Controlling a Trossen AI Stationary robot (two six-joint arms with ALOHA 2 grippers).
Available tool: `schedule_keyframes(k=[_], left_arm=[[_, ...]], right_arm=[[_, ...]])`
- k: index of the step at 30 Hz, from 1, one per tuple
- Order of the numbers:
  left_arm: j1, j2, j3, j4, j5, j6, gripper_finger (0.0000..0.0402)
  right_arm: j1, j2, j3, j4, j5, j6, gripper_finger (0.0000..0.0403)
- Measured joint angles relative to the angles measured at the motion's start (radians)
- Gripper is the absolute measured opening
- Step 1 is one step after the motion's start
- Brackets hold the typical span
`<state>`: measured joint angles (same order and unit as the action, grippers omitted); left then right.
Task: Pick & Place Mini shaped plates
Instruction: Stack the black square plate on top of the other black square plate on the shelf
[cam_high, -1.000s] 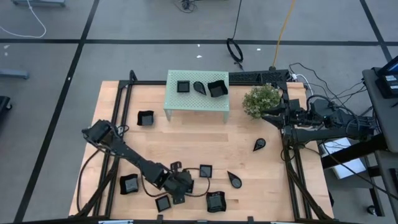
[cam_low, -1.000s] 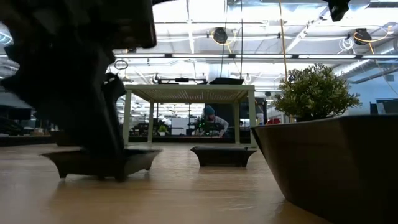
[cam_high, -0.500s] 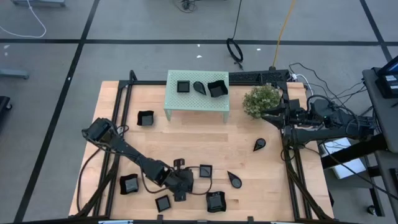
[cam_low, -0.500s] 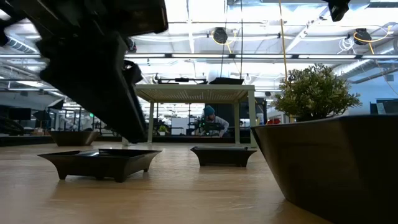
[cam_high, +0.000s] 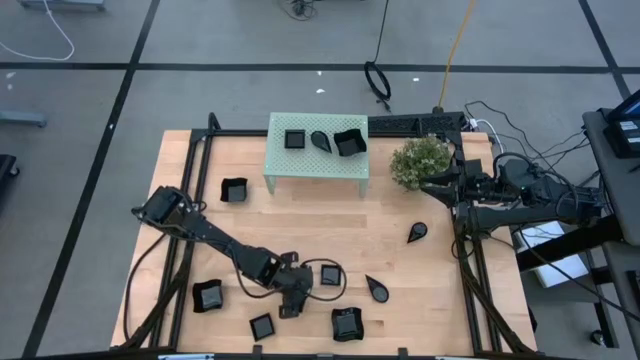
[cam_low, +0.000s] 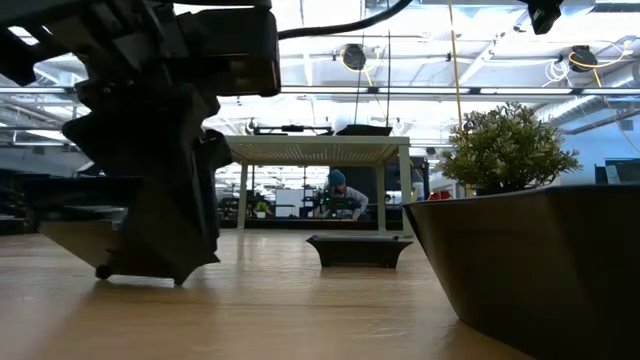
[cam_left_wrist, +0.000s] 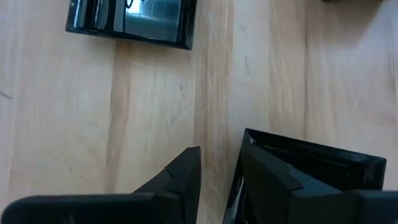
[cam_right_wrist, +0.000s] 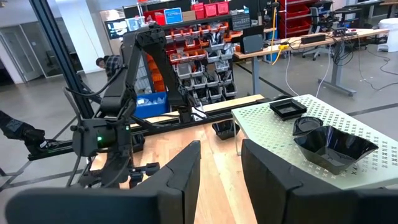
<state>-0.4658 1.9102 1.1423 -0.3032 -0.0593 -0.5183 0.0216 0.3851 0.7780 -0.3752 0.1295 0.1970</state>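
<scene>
Left gripper low over the desk, fingers apart straddling a square mini plate's rim, likely lining up a pinch. Right gripper parked by the plant, fingers apart, empty.

Around my work: stand, plant, table, and the room beyond

I see a mint-green perforated stand at the far middle of the wooden table, with a bushy green plant just to its right near the table's far right corner. Past the table lies grey floor with a yellow cable, and beyond the stand's legs a person sits well back in the room.
</scene>
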Motion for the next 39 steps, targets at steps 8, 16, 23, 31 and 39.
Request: schedule_keyframes(k=[8,16,23,31,39], left_arm=[[0.001,-0.008,0.007,0.014,-0.046,-0.010,0.0118],[-0.024,-0.008,0.010,-0.008,-0.066,0.017,0.0118],[-0.021,0.019,0.010,-0.028,-0.020,0.027,0.0118],[-0.021,0.019,0.010,-0.035,-0.046,0.000,0.0093],[0.001,-0.004,0.008,-0.043,-0.020,-0.067,0.0013]], right_arm=[[0.000,0.000,0.000,0.000,0.000,0.000,0.0105],[0.000,0.000,0.000,0.000,0.000,0.000,0.0105],[0.000,0.000,0.000,0.000,0.000,0.000,0.0105],[0.000,0.000,0.000,0.000,0.000,0.000,0.0105],[0.000,0.000,0.000,0.000,0.000,0.000,0.0105]])
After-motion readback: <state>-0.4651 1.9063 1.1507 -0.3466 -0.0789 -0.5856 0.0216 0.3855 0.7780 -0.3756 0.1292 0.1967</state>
